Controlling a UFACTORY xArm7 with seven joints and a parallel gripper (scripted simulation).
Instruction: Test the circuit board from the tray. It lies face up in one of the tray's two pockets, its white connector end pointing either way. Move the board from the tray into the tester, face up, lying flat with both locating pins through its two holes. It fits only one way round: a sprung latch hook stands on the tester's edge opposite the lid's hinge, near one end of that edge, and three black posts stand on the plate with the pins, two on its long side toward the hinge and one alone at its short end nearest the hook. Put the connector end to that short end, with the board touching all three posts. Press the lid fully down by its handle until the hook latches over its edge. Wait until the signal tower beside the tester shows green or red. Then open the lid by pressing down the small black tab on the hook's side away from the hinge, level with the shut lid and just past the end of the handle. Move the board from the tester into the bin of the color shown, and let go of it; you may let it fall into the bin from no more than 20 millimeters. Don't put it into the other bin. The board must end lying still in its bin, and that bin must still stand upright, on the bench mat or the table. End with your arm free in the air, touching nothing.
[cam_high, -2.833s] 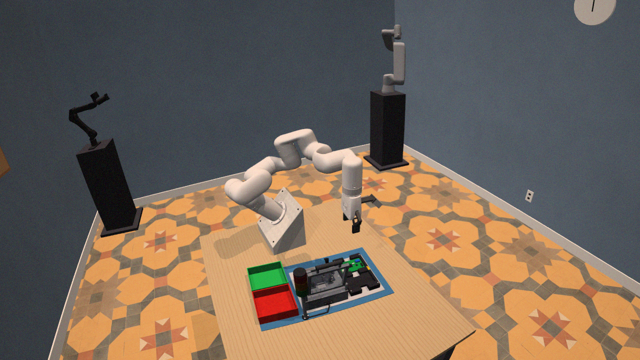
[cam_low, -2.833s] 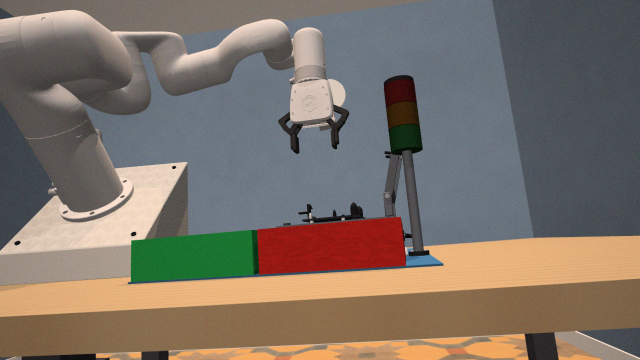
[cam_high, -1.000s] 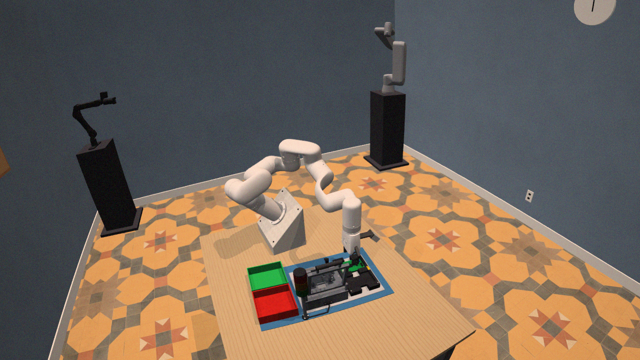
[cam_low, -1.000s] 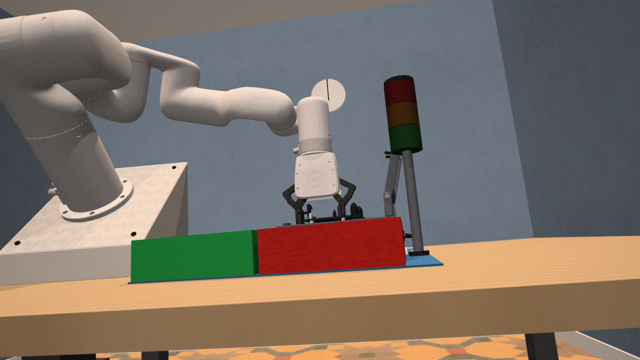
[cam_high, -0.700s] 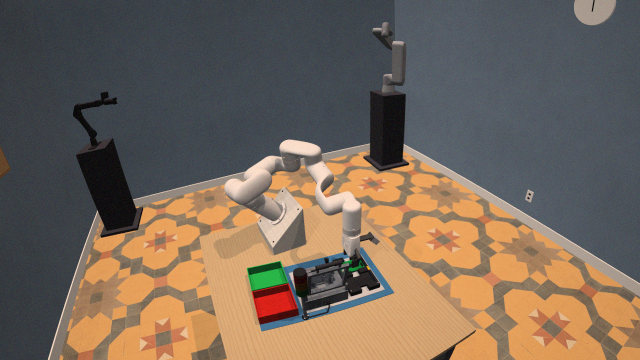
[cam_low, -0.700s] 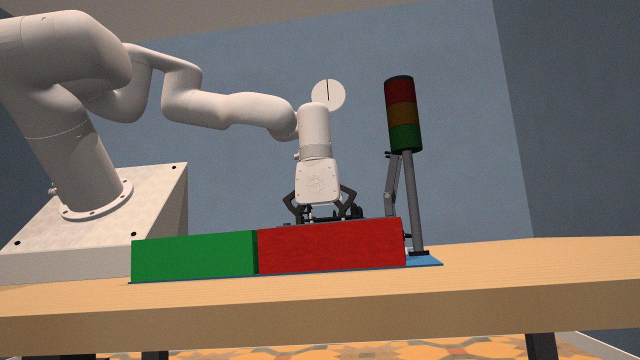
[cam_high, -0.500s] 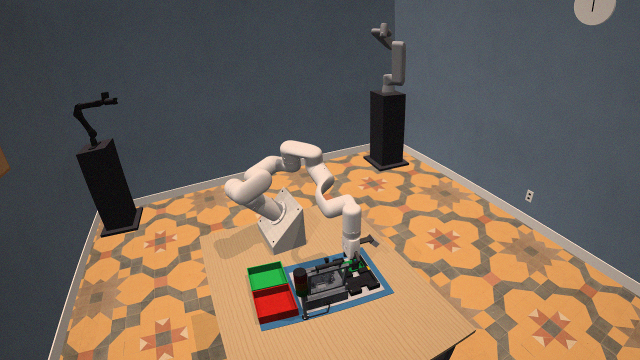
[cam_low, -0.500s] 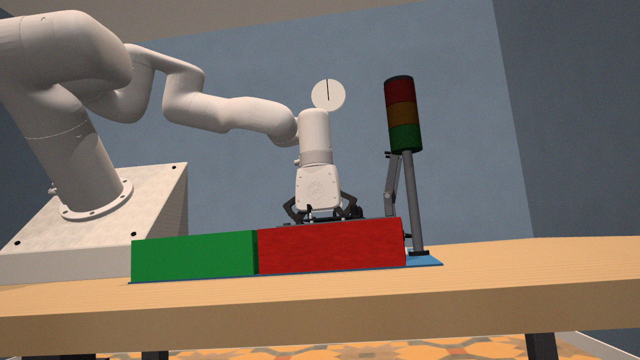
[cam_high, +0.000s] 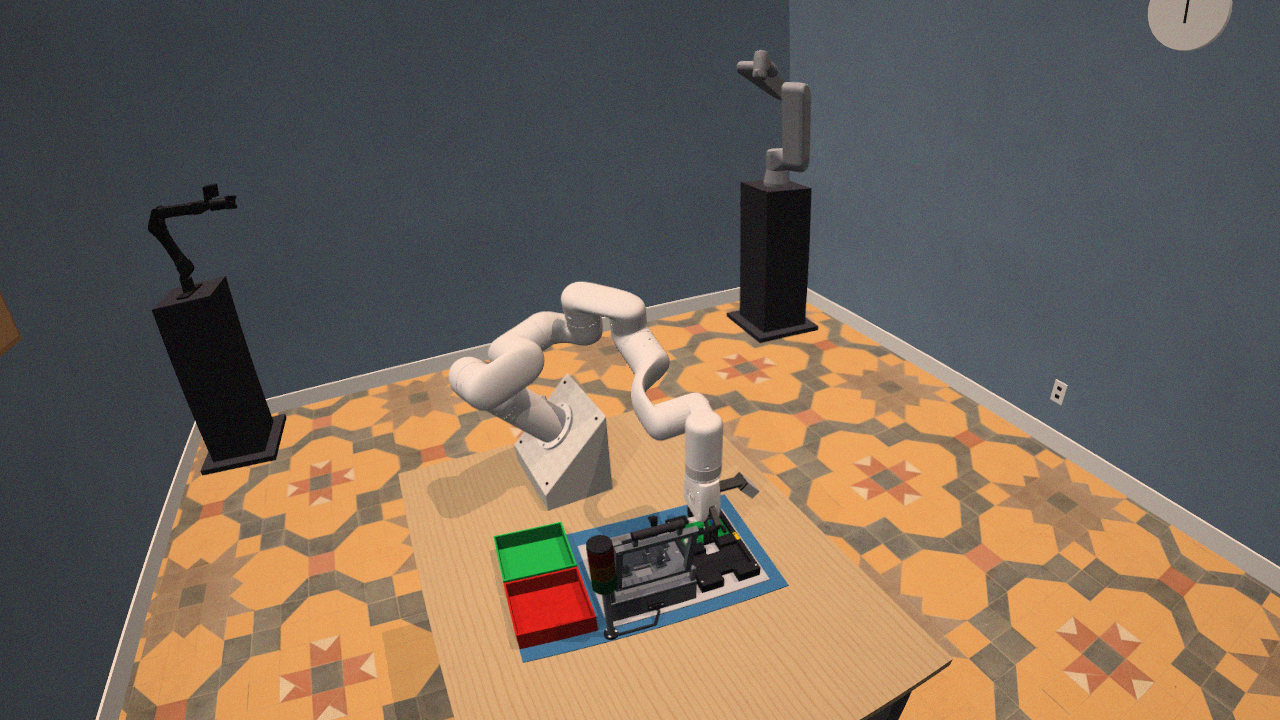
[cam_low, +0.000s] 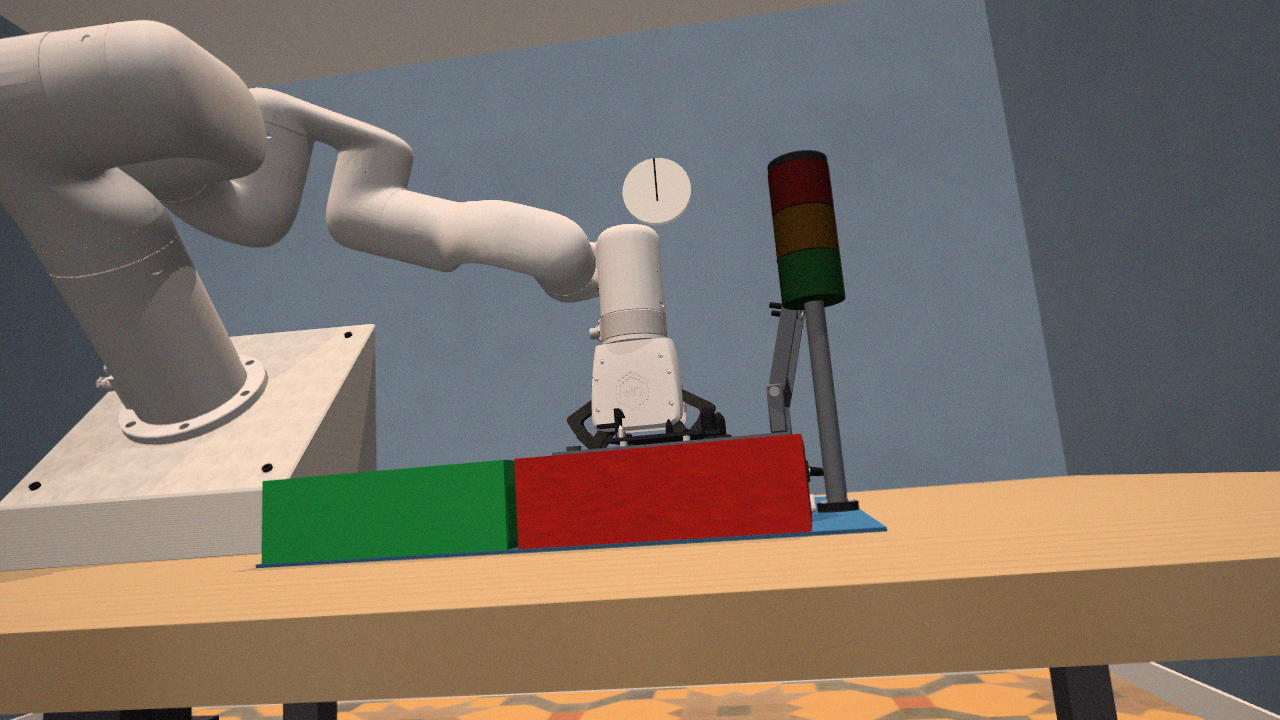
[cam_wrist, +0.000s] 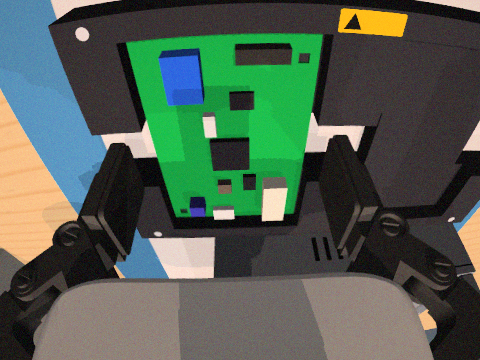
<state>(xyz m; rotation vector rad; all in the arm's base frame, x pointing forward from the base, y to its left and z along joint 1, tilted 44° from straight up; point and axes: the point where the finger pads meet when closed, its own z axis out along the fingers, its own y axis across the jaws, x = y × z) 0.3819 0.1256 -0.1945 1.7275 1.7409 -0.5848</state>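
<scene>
My top view looked down from high across the room onto the table (cam_high: 805, 644). My exterior view sat low at table height, close, facing the bins' (cam_low: 657, 492) sides. My wrist view stared straight down, very near, over the tray (cam_wrist: 414, 107), which the top view shared.

- In the exterior view the red bin (cam_low: 662, 490) hides the tray, the board and the lower ends of the tool's (cam_low: 641, 431) fingers.
- The wrist view's right edge cuts off the tray's (cam_wrist: 414, 100) second pocket.
- From the top, the tester's (cam_high: 646, 573) pins and posts are too small to tell.
</scene>
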